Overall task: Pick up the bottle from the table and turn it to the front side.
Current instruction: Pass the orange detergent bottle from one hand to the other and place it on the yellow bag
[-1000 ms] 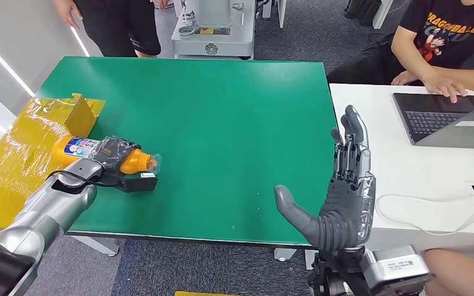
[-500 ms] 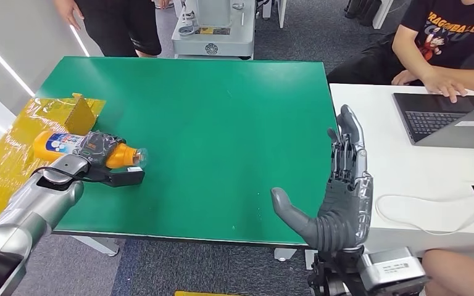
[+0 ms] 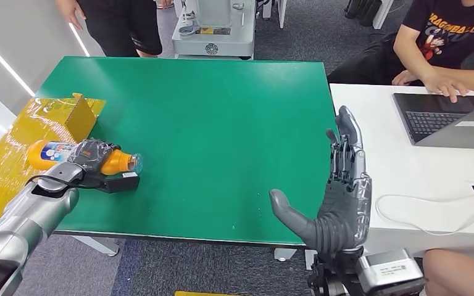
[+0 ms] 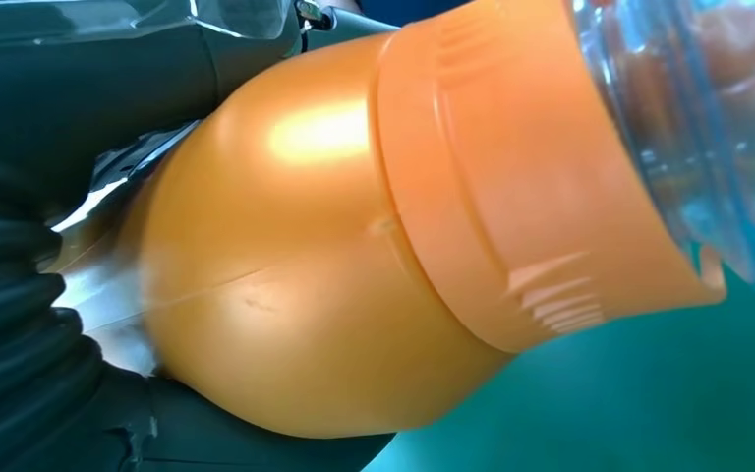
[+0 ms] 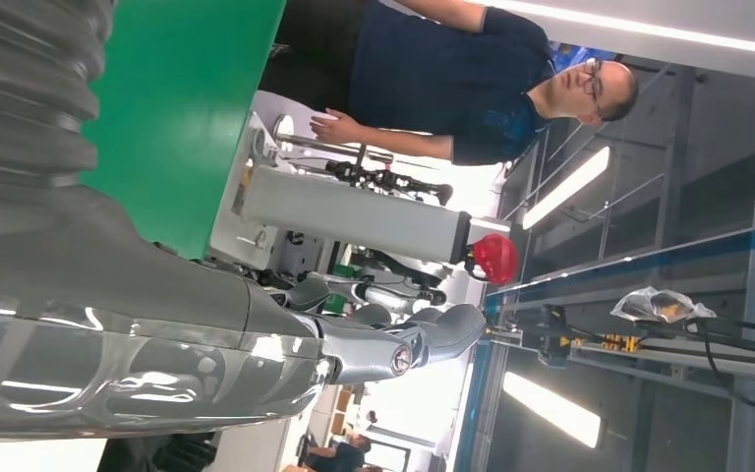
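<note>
An orange bottle (image 3: 114, 162) with a white-and-blue label and a clear cap lies on its side, gripped around the middle by my left hand (image 3: 92, 155) at the left edge of the green table (image 3: 210, 123). Its cap end points to the right over the table and its base reaches over the yellow box. The left wrist view shows the orange bottle (image 4: 354, 256) shoulder and clear cap close up against the hand's dark fingers (image 4: 20, 324). My right hand (image 3: 336, 191) is open with fingers straight, held upright near the table's front right corner, holding nothing.
A yellow taped cardboard box (image 3: 31, 142) sits on the left part of the table. A white desk (image 3: 401, 179) with a laptop (image 3: 450, 120) and a cable stands at the right, where a person sits. Another person stands beyond the table's far edge.
My left hand has carried the bottle to the left, so its base now lies further over the yellow box. The right hand has barely moved.
</note>
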`<action>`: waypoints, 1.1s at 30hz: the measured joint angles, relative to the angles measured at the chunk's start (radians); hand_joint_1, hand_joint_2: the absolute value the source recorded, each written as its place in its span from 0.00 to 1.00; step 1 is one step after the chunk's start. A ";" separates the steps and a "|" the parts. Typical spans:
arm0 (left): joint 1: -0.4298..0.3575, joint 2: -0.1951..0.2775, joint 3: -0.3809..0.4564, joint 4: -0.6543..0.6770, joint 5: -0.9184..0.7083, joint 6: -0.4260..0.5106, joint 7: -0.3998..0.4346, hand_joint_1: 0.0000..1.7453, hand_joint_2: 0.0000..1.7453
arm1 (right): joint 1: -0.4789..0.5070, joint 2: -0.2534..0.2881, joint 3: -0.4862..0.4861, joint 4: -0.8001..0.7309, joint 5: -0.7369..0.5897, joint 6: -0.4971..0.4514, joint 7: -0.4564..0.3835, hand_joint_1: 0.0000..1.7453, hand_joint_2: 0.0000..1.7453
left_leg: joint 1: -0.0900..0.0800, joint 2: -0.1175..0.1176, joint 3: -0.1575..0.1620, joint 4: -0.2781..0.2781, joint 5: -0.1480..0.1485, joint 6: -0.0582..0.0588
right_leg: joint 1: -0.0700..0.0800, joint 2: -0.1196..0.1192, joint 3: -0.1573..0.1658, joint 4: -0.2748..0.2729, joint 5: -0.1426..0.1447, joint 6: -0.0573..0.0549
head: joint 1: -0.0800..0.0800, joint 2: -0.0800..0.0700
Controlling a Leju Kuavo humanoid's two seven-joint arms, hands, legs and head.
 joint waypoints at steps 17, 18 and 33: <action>0.045 -0.019 0.057 0.000 -0.036 0.029 0.008 1.00 1.00 | 0.009 0.000 0.000 -0.021 0.021 -0.043 0.008 0.00 1.00 | 0.000 0.000 0.000 0.000 0.000 0.000 | 0.000 0.000 0.000 0.000 0.000 0.000 | 0.000 0.000; 0.044 -0.021 0.059 0.000 -0.040 0.029 0.006 1.00 1.00 | 0.008 0.000 0.000 -0.021 0.020 -0.043 0.009 0.00 1.00 | 0.000 0.000 0.000 0.000 0.000 0.000 | 0.000 0.000 0.000 0.000 0.000 0.000 | 0.000 0.000; 0.012 -0.074 0.071 0.000 -0.079 0.032 -0.029 1.00 1.00 | 0.002 0.000 0.003 -0.002 -0.010 -0.049 -0.010 0.00 1.00 | 0.000 0.000 0.000 0.000 0.000 0.000 | 0.000 0.000 0.000 0.000 0.000 0.000 | 0.000 0.000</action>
